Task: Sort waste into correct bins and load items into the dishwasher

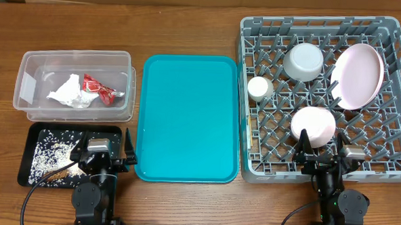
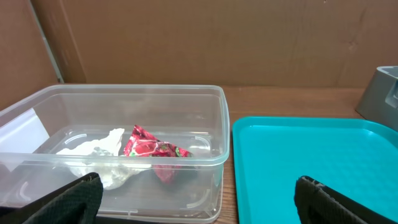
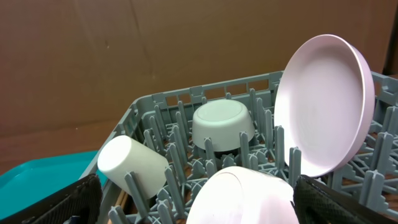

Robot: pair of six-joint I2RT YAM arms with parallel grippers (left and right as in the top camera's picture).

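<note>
In the overhead view a crumpled white napkin (image 1: pixel 69 92) and a red wrapper (image 1: pixel 96 86) lie inside the clear tub (image 1: pixel 77 53). White rice-like grains (image 1: pixel 50 150) are scattered on the black tray (image 1: pixel 29 176). The grey rack (image 1: pixel 391 100) holds a grey bowl (image 1: pixel 303 61), a large pink plate (image 1: pixel 357 75) on edge, a smaller pink dish (image 1: pixel 313 124) and a white cup (image 1: pixel 260 88). My left gripper (image 1: pixel 103 146) stands open over the black tray's far right corner. My right gripper (image 1: pixel 319 146) stands open just in front of the smaller dish, holding nothing.
A teal tray (image 1: pixel 189 119) with nothing on it lies between the tub and the rack. The left wrist view shows the tub (image 2: pixel 124 90) with napkin (image 2: pixel 93 149) and wrapper (image 2: pixel 152 149). The right wrist view shows the cup (image 3: pixel 130 163), bowl (image 3: pixel 222 124), plate (image 3: pixel 326 102) and dish (image 3: pixel 242 196).
</note>
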